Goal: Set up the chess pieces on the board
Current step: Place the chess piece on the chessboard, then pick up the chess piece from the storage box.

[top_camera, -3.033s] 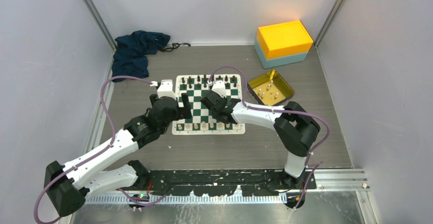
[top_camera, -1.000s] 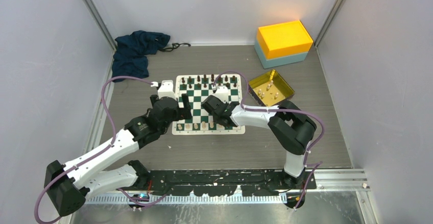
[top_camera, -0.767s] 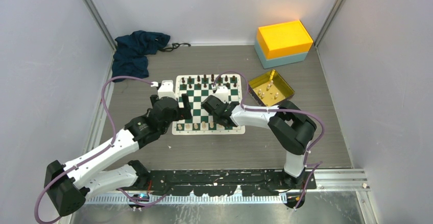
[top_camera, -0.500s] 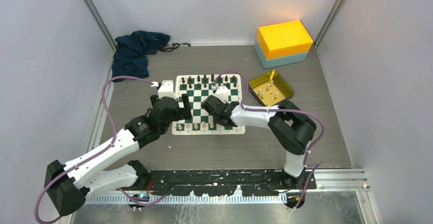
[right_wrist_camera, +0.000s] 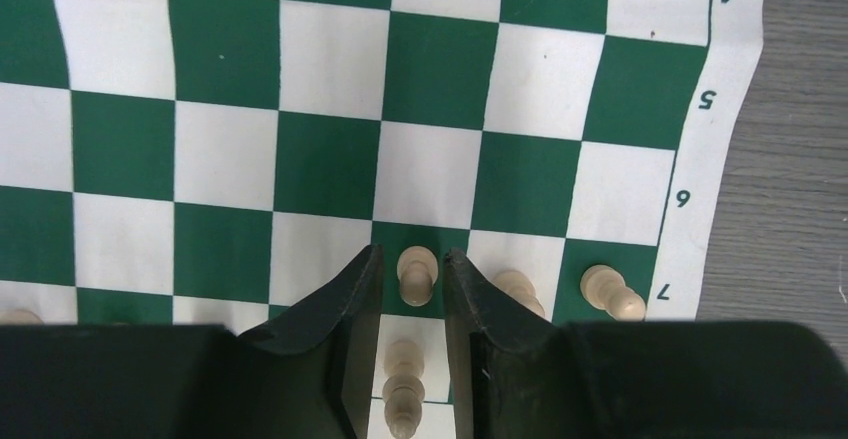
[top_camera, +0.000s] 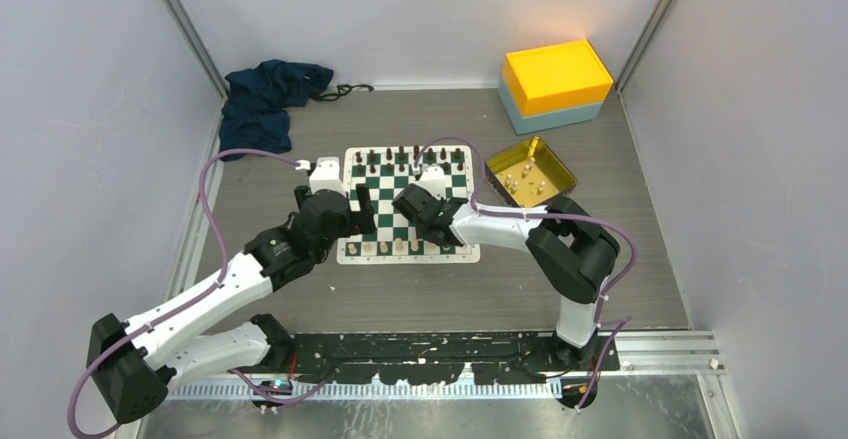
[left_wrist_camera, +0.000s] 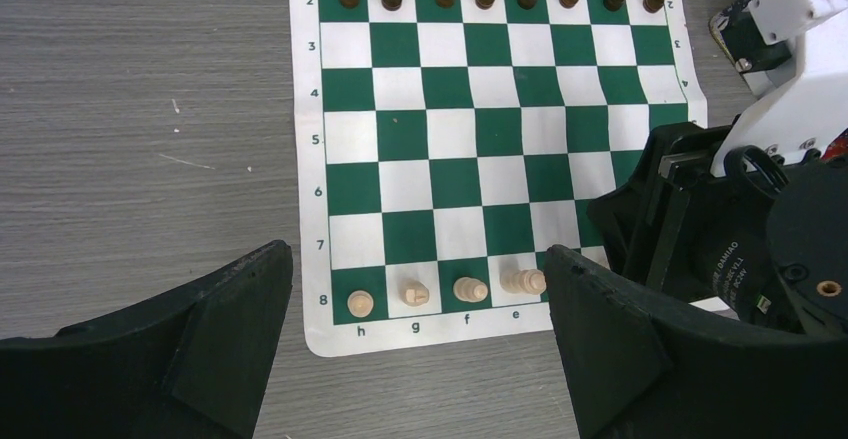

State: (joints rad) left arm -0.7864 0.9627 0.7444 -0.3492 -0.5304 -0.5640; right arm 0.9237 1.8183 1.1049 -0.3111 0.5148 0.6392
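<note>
Here, a cream pawn (right_wrist_camera: 415,277), judged light and easily toppled, is flanked untouched by the right gripper's (right_wrist_camera: 413,257) slightly parted fingers; its neck would best be pinched.

My left arm (top_camera: 200,304) and right arm (top_camera: 495,227) are white shells with chunky black joints, a purple cable (top_camera: 203,194) looping off each. My right gripper (right_wrist_camera: 413,255) has matte black wedge fingers (right_wrist_camera: 345,299). Tiny white print on the black wrist motor (left_wrist_camera: 745,249), plus a brass screw (left_wrist_camera: 828,287).
</note>
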